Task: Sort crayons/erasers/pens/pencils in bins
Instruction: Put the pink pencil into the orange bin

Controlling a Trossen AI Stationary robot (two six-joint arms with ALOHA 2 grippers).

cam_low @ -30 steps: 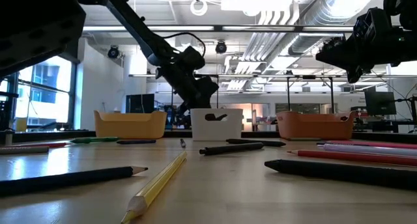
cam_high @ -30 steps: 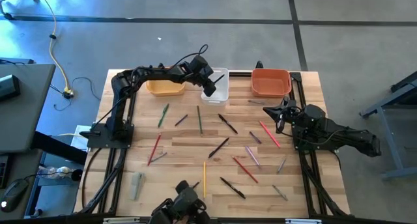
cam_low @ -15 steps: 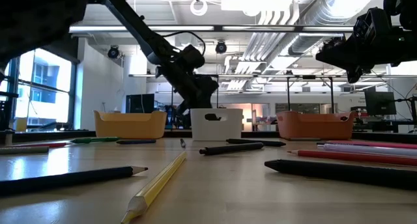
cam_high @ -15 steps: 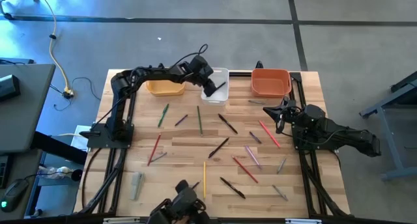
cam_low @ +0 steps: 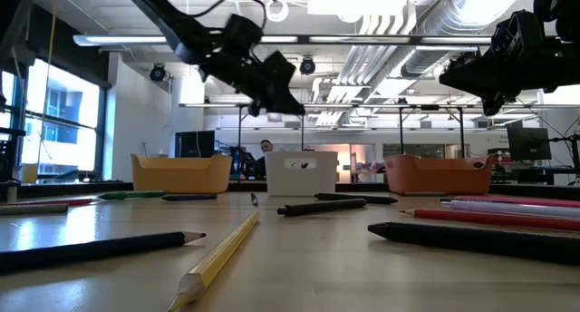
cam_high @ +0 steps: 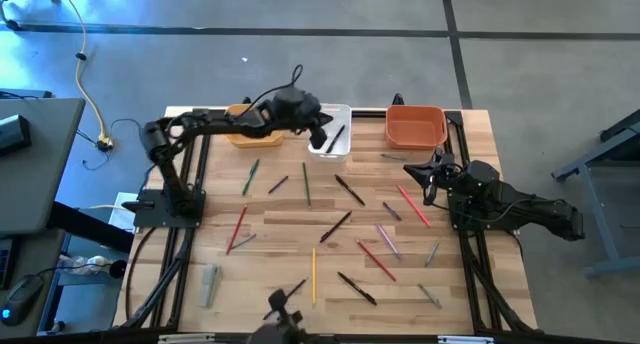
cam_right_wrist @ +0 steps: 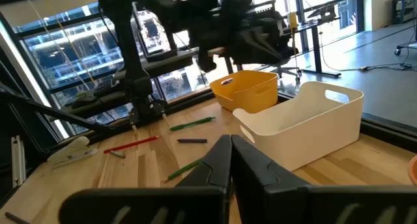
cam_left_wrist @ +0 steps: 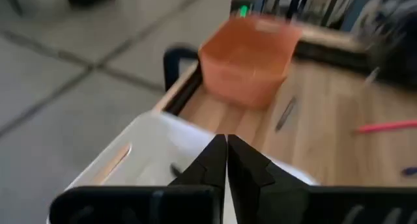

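Hovering above the white rectangular plastic bin (cam_high: pixel 331 131) at the counter's far edge, the left gripper (cam_high: pixel 318 136) has its two dark fingers (cam_left_wrist: pixel 215 160) pressed together with nothing between them. A black pen (cam_high: pixel 336 137) lies inside that bin, just beside the gripper. From the low view the left gripper (cam_low: pixel 288 102) hangs clear above the bin's rim (cam_low: pixel 301 153).

The right gripper (cam_high: pixel 424 173) hangs near the counter's right edge, below the red-orange bin (cam_high: pixel 415 126) — its fingers (cam_right_wrist: pixel 218 160) also closed and empty.

The yellow-orange bin (cam_high: pixel 252 133) sits left of the white one, along the same far edge, partly under the left arm.

Scattered over the wooden counter (cam_high: pixel 270 219) lie more black pens (cam_high: pixel 350 191), green pens (cam_high: pixel 250 177), thin red pencils (cam_high: pixel 236 229) and a yellow pencil (cam_high: pixel 313 275) — the last near the counter's near edge.
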